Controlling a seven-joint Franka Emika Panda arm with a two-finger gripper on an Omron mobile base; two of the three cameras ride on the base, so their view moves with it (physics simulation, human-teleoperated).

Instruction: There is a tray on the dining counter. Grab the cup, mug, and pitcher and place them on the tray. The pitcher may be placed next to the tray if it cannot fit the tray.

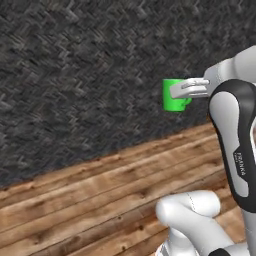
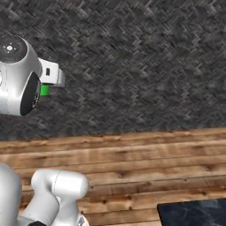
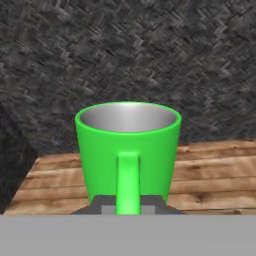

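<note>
The bright green mug (image 3: 128,145) hangs in the air, upright, its pale inside showing and its loop handle turned toward the hand camera. My gripper (image 3: 128,205) is shut on that handle, with a dark fingertip on either side of it. In the left base view the mug (image 1: 173,95) sits at the end of the white hand, and the gripper (image 1: 184,92) reaches it from the right. In the right base view a small piece of the mug (image 2: 44,90) peeks out behind the arm. The tray, cup and pitcher are out of view.
A grey herringbone wall (image 1: 75,75) stands behind the mug. Wooden floor planks (image 2: 145,163) run below. A corner of a black stone-look top (image 2: 194,214) shows at the lower right of the right base view; I cannot tell which counter it is.
</note>
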